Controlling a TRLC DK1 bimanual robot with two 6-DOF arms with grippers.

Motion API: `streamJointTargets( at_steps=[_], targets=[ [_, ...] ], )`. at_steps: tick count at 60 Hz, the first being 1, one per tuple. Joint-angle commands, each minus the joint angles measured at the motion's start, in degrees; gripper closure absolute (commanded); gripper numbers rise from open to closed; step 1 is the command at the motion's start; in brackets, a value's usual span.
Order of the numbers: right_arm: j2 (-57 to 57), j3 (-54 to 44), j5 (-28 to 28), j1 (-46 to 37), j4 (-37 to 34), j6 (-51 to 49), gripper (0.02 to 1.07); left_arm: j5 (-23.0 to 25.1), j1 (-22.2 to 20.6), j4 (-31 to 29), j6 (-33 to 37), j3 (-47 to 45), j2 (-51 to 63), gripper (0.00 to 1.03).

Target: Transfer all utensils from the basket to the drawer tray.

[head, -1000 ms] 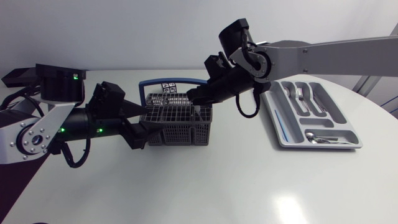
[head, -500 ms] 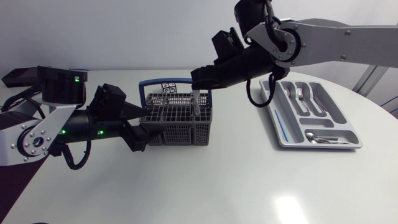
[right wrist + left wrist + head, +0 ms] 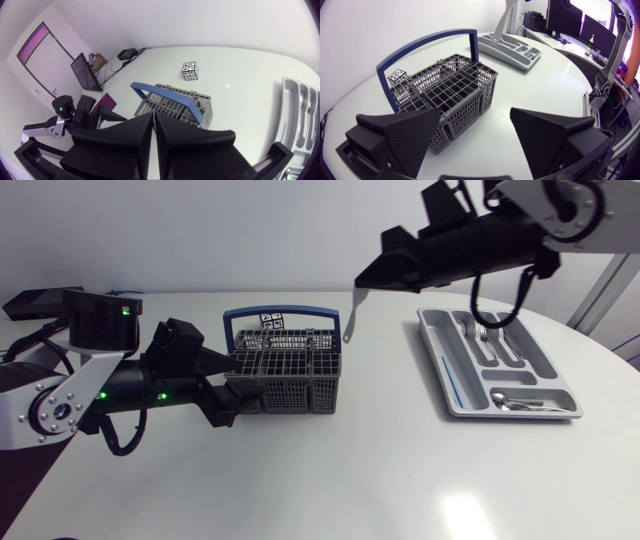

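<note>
Fingers [image 3: 125,140] of the right gripper [image 3: 362,283] are pressed together on the top end of a slim silver utensil [image 3: 350,317]. The utensil hangs at a slant from them in the air, its lower end toward the basket. It is above the table [image 3: 350,470], over the gap between the basket [image 3: 290,380] and the tray [image 3: 530,350], nearer the basket and clear of both. The right arm [image 3: 500,230] comes in high from the right side and reaches past the tray.

The left gripper [image 3: 232,385] sits low at the left end of the basket with its fingers [image 3: 405,135] spread wide. In the left wrist view one finger is close against the near end of the basket. The other [image 3: 547,135] stands apart from it, over bare table, so the fingers grip nothing. The left arm [image 3: 110,385] is held above the table at the left.

The basket is a grey plastic grid with a blue handle [image 3: 280,312] standing upright over it. From the left wrist view its compartments [image 3: 445,85] look empty. A small cube with black-and-white markings [image 3: 271,321] stands on the table just behind the basket.

The grey tray lies well to the right of the basket. It holds forks [image 3: 480,330] in a far compartment and a spoon [image 3: 510,405] in the near crosswise one.
</note>
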Motion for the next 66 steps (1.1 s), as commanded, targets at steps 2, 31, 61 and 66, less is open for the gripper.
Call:
streamJointTargets(
  at_steps=[2, 31, 61, 66],
  targets=[
    [-3.94, -2.32, 0.46, -3.81, -3.86, -0.64, 0.97, 0.48, 0.09, -0.49, 0.82, -1.41, -1.62, 0.07],
    [-10.53, -18.14, 23.49, -23.85, -8.08, -16.99, 0.97, -0.49, 1.24, -3.21, 0.38, -1.85, -2.76, 0.07],
    [0.55, -29.13, 42.56, -33.95, 18.02, -29.3, 0.96, -6.11, 0.53, -4.09, 0.38, -2.99, -5.13, 0.07],
    [3.27, -29.75, 44.76, -34.13, 21.1, -29.91, 0.95, -6.46, 0.62, -4.18, 0.38, -3.6, -5.75, 0.07]
  ],
)
